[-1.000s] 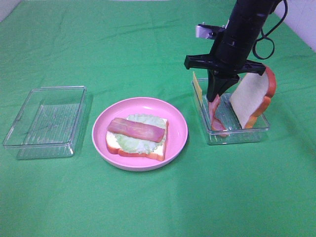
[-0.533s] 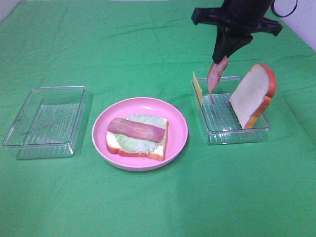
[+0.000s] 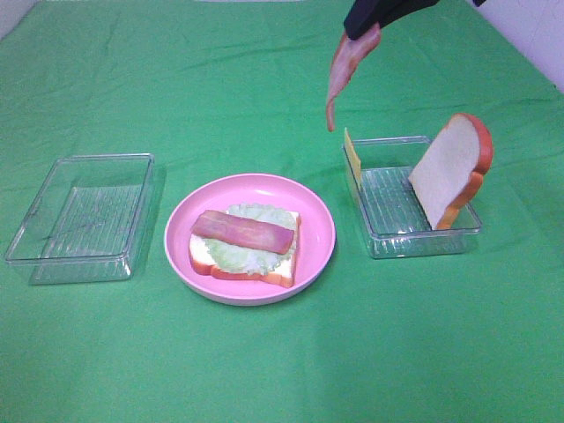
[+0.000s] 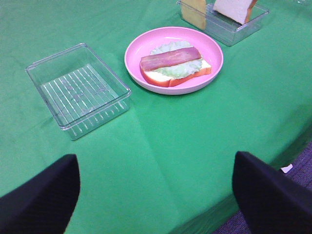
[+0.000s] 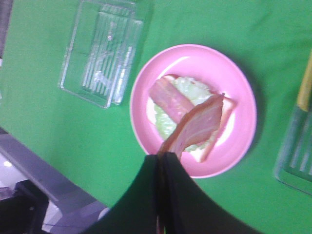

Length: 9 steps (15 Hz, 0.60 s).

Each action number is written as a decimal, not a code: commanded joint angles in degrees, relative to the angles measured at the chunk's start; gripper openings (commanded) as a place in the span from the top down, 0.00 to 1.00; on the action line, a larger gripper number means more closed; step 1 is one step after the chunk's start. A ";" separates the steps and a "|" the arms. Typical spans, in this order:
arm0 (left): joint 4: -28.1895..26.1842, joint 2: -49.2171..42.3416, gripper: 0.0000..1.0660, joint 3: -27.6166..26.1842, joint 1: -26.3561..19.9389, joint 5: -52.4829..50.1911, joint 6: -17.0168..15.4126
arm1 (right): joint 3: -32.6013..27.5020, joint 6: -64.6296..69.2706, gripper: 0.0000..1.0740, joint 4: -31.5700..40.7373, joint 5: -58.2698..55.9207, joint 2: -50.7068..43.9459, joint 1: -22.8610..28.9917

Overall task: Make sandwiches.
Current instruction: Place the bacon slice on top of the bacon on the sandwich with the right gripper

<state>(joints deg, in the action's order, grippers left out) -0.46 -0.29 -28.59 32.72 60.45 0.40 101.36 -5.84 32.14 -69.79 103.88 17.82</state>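
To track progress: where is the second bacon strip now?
Exterior high view: the second bacon strip hangs in the air from the right gripper, right of centre, above the cheese slice in the right tray.

The plate (image 3: pixel 322 231) held a bottom slice (image 3: pixel 198 253), lettuce (image 3: pixel 233 256) and a bacon strip (image 3: pixel 242 233), stacked. A left tray (image 3: pixel 84 216) lay at its nine o'clock; a right tray (image 3: pixel 392 211) at three o'clock held a leaning slice (image 3: pixel 448 176) and cheese square (image 3: pixel 353 157). A second strip (image 3: pixel 342 70) hung at one o'clock.
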 commanded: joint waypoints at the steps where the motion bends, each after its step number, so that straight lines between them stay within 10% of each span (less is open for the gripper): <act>1: -0.57 -1.26 0.24 0.06 -0.17 -0.63 -0.40 | 0.23 -6.30 1.00 10.14 -3.84 4.93 2.64; 9: -0.57 -1.26 0.24 0.06 -0.17 -0.63 -0.40 | 0.23 -11.23 1.00 17.19 2.46 21.54 15.24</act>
<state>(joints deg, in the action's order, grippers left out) -0.46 -0.29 -28.59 32.72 60.45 0.40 101.36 -15.87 48.76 -67.78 125.02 33.06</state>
